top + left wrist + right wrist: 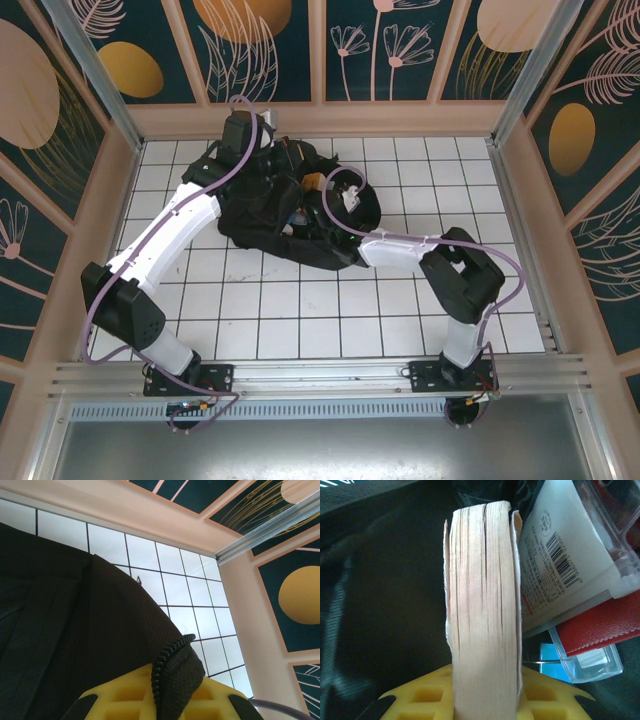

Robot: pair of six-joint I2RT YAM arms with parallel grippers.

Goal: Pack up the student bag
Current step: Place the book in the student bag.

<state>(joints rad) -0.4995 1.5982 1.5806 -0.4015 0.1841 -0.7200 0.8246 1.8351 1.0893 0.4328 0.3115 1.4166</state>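
Loading step: the bag (300, 245) lies far-centre on the counter (300, 320), your left gripper (172, 700) pinching its zipper rim (165, 665) and your right gripper (485, 702) clamping a book (482, 605) within the opening; next, seat the book beside the white pack (560, 555), then release.

I am working inside a robot test cell, a staged lab booth rather than a home or an office. A white gridded table (300, 320) is lying under my arms, whose bases are sitting bolted to aluminium rails (320, 372) along the near edge. Peach-framed wall panels (265, 45) painted with pink and gold leaves and gold discs are closing it in on three sides, with metal posts (95, 70) rising at the corners.
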